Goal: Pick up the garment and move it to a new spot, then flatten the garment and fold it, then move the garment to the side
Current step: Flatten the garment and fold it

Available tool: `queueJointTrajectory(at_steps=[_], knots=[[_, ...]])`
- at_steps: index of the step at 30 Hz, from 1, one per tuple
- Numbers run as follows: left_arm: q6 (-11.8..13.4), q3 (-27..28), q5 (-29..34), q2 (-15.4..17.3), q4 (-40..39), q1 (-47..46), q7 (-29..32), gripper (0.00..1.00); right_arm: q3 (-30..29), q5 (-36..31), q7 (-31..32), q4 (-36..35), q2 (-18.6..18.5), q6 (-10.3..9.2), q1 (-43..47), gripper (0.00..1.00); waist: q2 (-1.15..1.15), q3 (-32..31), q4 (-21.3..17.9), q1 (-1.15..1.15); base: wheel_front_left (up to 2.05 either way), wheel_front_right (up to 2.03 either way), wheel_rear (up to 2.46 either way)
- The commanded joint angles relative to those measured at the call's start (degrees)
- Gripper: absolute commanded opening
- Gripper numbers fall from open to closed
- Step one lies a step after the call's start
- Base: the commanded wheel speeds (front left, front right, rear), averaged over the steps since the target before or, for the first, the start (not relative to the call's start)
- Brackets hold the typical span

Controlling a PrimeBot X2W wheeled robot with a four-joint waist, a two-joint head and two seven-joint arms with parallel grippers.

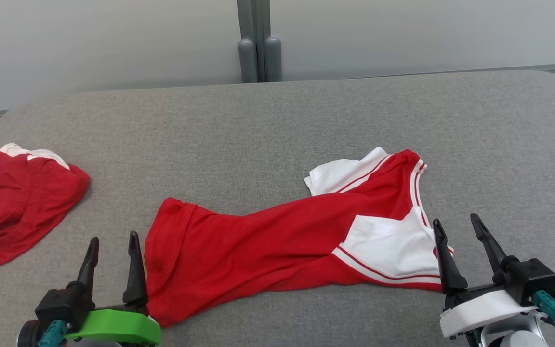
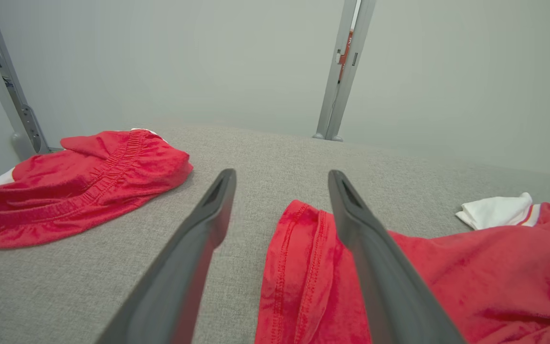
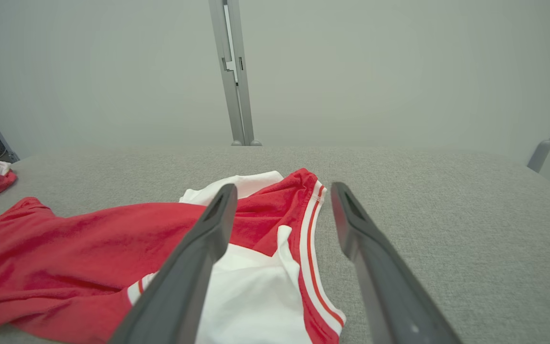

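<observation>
A red garment (image 1: 268, 246) with white panels and red-white striped trim lies crumpled across the grey table (image 1: 306, 120), stretched from lower left to upper right. My left gripper (image 1: 113, 238) stands open at the garment's left hem, nothing between its fingers; the left wrist view shows that hem (image 2: 303, 267) under the right finger. My right gripper (image 1: 455, 221) is open at the garment's right end, beside the white panel (image 3: 251, 296). The right wrist view has the striped edge (image 3: 311, 229) between the fingers.
A second red garment (image 1: 17, 202) with an elastic waistband lies bunched at the table's left edge, also in the left wrist view (image 2: 79, 186). A grey post (image 1: 258, 43) stands behind the table against a pale wall. Bare cloth surface stretches behind and right of the garment.
</observation>
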Motion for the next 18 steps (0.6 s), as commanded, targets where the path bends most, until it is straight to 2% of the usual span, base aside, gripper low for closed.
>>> queueJointTrajectory(at_steps=[1, 12, 18], knots=[[-0.25, 0.98, 0.89, -0.26, -0.68, 0.9, -0.04, 1.0, -0.13, 0.14, -0.17, -0.17, -0.13, -0.1, 0.37, 1.0, 0.0, -0.35, -0.27, 0.0, 0.0, 0.0, 0.0], [-3.12, 8.71, 6.83, -1.4, -3.58, 2.75, -0.03, 1.0, -0.41, -0.45, -0.17, 2.23, -0.88, -0.1, 1.08, 1.0, 0.0, -1.49, -1.0, 0.0, 0.0, 0.0, 0.0], [-4.77, 10.6, 8.84, -2.83, -3.17, 2.17, -0.03, 1.0, 2.26, -0.45, -0.17, 9.05, -3.96, -0.1, -4.06, 1.0, 0.0, -0.55, -0.27, 0.0, 0.0, 0.0, 0.0]])
